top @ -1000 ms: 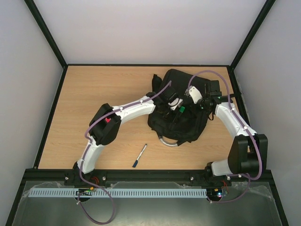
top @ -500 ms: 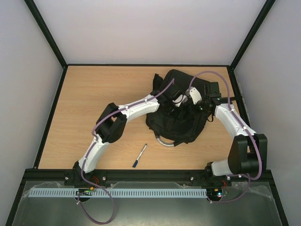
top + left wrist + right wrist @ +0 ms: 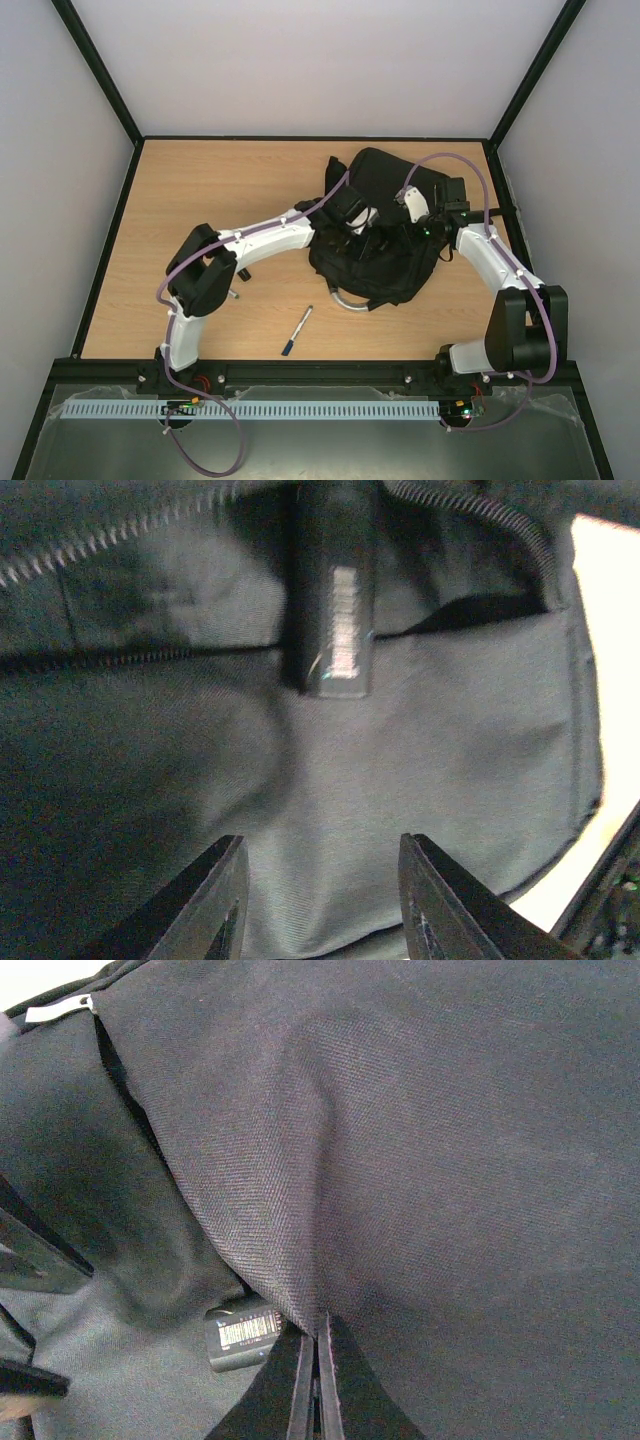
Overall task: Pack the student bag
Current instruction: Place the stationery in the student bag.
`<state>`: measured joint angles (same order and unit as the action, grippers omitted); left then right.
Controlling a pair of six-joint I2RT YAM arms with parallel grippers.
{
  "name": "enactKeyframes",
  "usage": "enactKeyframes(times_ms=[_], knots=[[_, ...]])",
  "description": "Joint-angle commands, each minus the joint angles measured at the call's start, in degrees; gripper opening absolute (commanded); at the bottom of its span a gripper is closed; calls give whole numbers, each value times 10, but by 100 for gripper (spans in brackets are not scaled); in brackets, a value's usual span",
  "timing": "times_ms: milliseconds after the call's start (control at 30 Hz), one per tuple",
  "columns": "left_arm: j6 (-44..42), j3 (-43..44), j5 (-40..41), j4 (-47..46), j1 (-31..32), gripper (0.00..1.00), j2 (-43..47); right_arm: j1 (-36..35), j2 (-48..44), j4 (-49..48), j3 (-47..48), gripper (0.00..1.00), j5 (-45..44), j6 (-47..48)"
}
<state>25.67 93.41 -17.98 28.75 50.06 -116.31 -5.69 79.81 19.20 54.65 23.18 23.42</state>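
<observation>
Tabletop (image 3: 200, 200) of pale wood-grain board runs broad and open on the left side, bounded all round by a thin black frame (image 3: 310, 138) with pale walls rising behind it.

The student bag (image 3: 385, 272), a large black soft fabric backpack, lies on the right half toward the far edge. Its right side is close to the frame there, which leaves little room on that flank. A silvery-grey loop handle (image 3: 350, 303) curls out from its near edge onto the wood. The two arms reach over the bag from either side.

The left gripper (image 3: 320, 870) is down inside an opened compartment, its jaws apart with nothing between them, above dark grey lining. Just ahead of it lies a small black oblong block (image 3: 335, 630) with a white barcode label, below a line of zip teeth (image 3: 100, 540).

The right gripper (image 3: 318, 1355) has its jaws pressed together on a pinched ridge of the bag's outer fabric, which stands up in a fold. What looks like the same labelled block peeks out beneath that fold, though I can't be sure.

A slim white marker (image 3: 297, 331) with a dark cap lies on bare wood near the front edge, apart from the bag.
</observation>
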Motion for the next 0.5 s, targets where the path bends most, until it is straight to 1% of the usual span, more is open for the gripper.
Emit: enactKeyframes(times_ms=[0, 100, 200, 333, 433, 467], knots=[[15, -44, -11, -39, 0, 39, 5, -3, -19, -5, -8, 1, 36, -15], [26, -57, -11, -77, 0, 34, -8, -4, -20, -5, -9, 1, 37, -16], [38, -51, 1, -116, -1, 26, -30, -3, -23, -7, -12, 1, 36, -18], [51, -12, -8, -172, -1, 15, -72, -3, -24, -7, -14, 1, 34, -18], [66, 27, -5, -203, -1, 10, -111, -3, -24, -9, -16, 1, 31, -18], [70, 43, 0, -208, -1, 9, -128, -4, -24, -10, -17, 1, 31, -18]])
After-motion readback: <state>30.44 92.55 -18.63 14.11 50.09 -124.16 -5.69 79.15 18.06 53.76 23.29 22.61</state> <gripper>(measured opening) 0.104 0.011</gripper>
